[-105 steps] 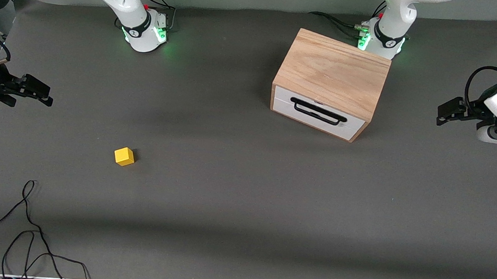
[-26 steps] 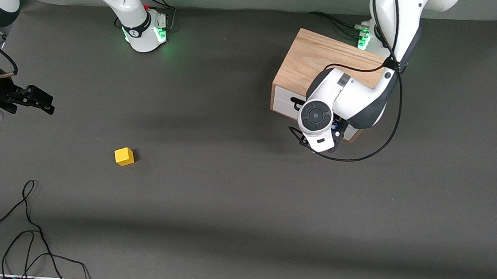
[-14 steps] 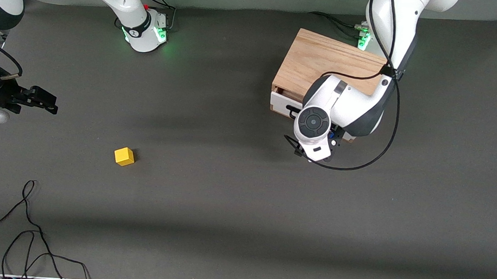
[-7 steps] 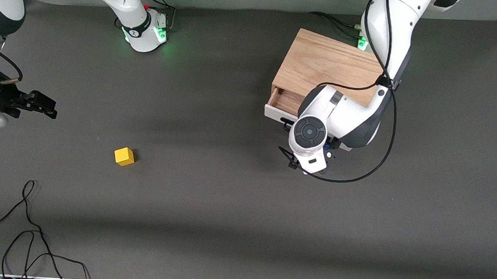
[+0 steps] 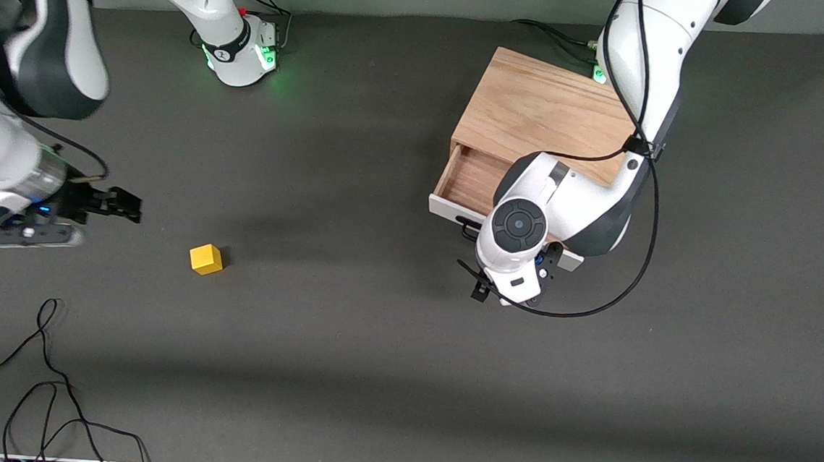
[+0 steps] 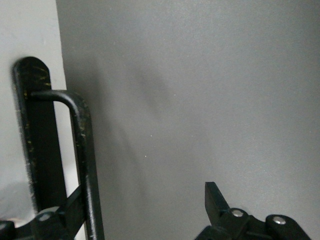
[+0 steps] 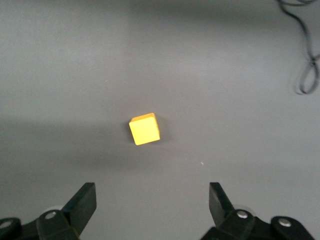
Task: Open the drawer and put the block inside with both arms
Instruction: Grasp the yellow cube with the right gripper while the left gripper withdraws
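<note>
The light oak box (image 5: pixel 543 117) stands near the left arm's base. Its white-fronted drawer (image 5: pixel 450 210) is pulled partly out, and the wood interior (image 5: pixel 470 181) shows. My left gripper (image 5: pixel 514 267) is at the drawer front, mostly hidden under its wrist. In the left wrist view it (image 6: pixel 145 192) is open, with one finger hooked between the black bar handle (image 6: pixel 82 150) and the drawer front (image 6: pixel 25 30). The yellow block (image 5: pixel 205 258) lies on the table toward the right arm's end. My right gripper (image 5: pixel 124 205) is open and empty above the table beside the block, which shows ahead of the jaws (image 7: pixel 152 187) in the right wrist view (image 7: pixel 144 129).
Loose black cables (image 5: pixel 46 379) lie near the front camera edge at the right arm's end and show in the right wrist view (image 7: pixel 305 60). The two arm bases (image 5: pixel 239 52) stand along the table's edge farthest from the front camera. The table is a grey mat (image 5: pixel 348 313).
The left gripper has drawn the drawer farther out toward the front camera. The right arm has swung in toward the block. The block has not moved.
</note>
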